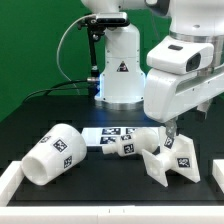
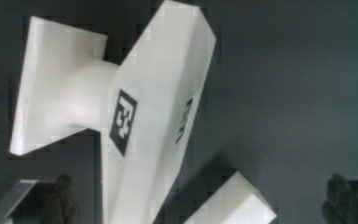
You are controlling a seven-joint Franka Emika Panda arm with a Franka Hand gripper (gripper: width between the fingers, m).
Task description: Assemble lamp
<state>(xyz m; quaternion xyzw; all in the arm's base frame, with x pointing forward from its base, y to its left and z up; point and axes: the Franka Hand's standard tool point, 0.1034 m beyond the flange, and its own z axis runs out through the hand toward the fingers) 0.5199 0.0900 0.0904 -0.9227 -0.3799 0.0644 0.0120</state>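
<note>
Found the white angular plastic lamp base low in the right of the exterior frame, resting on the black table with its square tags turned toward the camera. Placed it directly beneath the two-finger gripper, close under the dark fingertips and seemingly untouched by them, though too small there to be certain.

Turned to the wrist view for the finer relation. Found the base filling most of it: a broad slab with a narrower stub on one flat side and a tag on the slab's flat face. Judged the slab's long axis to run crosswise to the line joining the two dark fingers, so that a closing stroke would meet its thin dimension. Saw those fingers spread wide, one to each side of the slab, pinching nothing.

Noted the arm's pose: bulky white wrist housing in the upper right of the exterior frame, gripper pointing straight down over the base.

Moving outward, picked out the white round-headed plastic bulb just beside the base toward frame centre, lying near the flat white marker board. Found the large white tapered cup-shaped shade on its side in the lower left, well apart from the gripper.
</note>
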